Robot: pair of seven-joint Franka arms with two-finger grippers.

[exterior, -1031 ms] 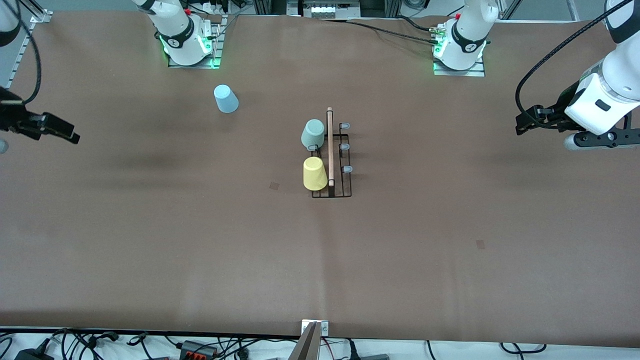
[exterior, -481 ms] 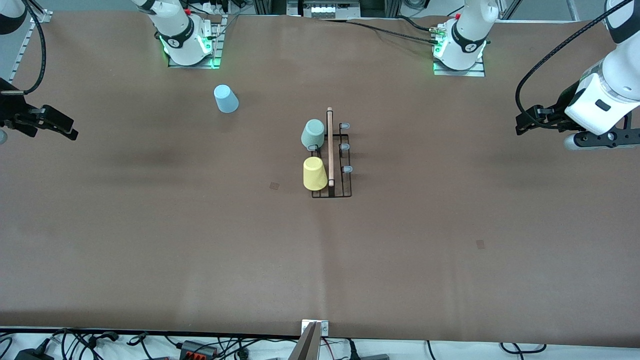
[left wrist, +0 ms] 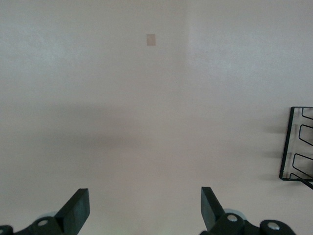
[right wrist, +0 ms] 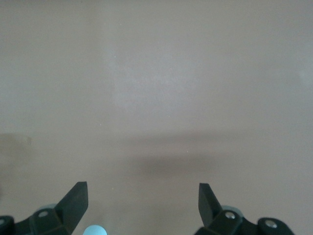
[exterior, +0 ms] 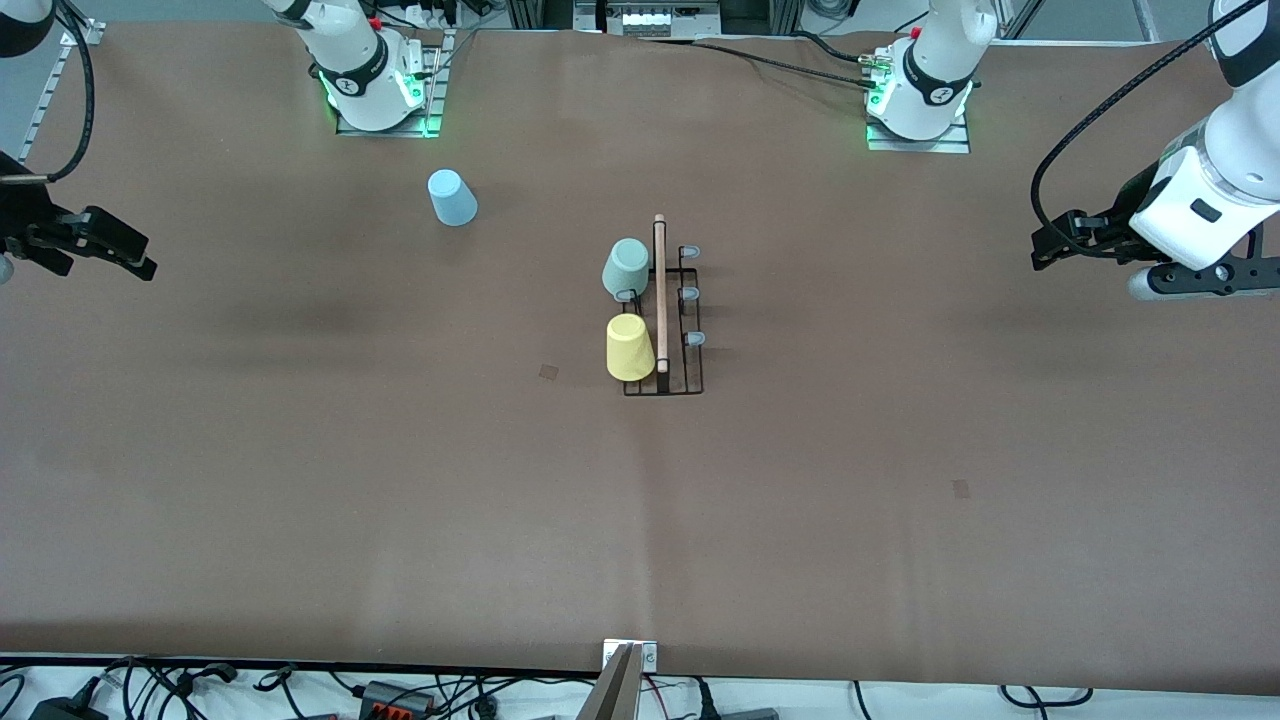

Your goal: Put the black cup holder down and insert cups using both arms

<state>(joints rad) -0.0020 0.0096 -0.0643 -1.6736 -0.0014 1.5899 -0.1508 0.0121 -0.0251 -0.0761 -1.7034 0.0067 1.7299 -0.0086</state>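
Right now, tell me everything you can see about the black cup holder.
The black cup holder is a thin black wire rack standing mid-table, with a light wooden rod along its top. Three pale grey-blue peg tips show on the side toward the left arm's end. On the other side, the mint green cup and the yellow cup sit on it, the yellow one nearer the front camera. No end effector touches it. The left wrist view catches only its wire base edge.

Robot lab — bolted arm bases [exterior: 375, 85], cables [exterior: 200, 685]
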